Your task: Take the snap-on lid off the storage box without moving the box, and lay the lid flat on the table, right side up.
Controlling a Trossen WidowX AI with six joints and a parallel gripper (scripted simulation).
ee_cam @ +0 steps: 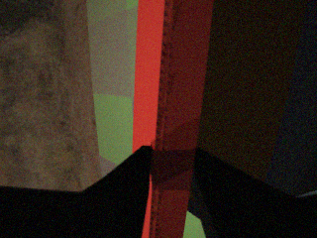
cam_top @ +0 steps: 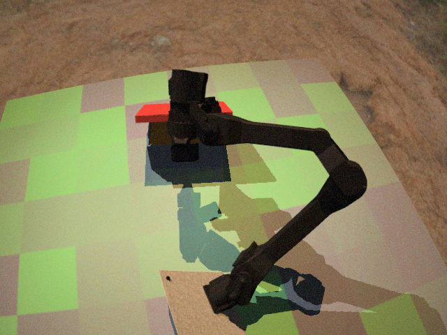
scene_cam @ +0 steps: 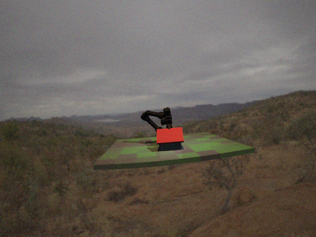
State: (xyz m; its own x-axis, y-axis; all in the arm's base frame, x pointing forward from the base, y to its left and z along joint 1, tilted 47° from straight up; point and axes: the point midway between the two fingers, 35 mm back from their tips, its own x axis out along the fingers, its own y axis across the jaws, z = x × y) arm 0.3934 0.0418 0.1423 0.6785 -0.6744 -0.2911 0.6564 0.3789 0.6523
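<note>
The red lid [cam_top: 153, 109] [scene_cam: 170, 135] [ee_cam: 147, 74] is steeply tilted above the dark blue storage box [cam_top: 214, 164] [scene_cam: 169, 146] [ee_cam: 297, 124]. Its edge on the robot's side is raised, and its far edge is low at the box's far side. A dark brown area shows under the lid in the top view and the wrist view. My gripper [scene_cam: 169, 126] [ee_cam: 169, 155] is shut on the lid's raised edge, with the red rim between its fingertips. The fingertips are hidden behind the arm in the top view. Whether the far edge touches the box cannot be told.
The checkered table [cam_top: 50, 176] [scene_cam: 212, 146] carries the box near its far edge in the top view. A tan board [cam_top: 191, 299] lies beside the arm's base at the near edge. The arm reaches over the table's right part, and its shadows fall between base and box.
</note>
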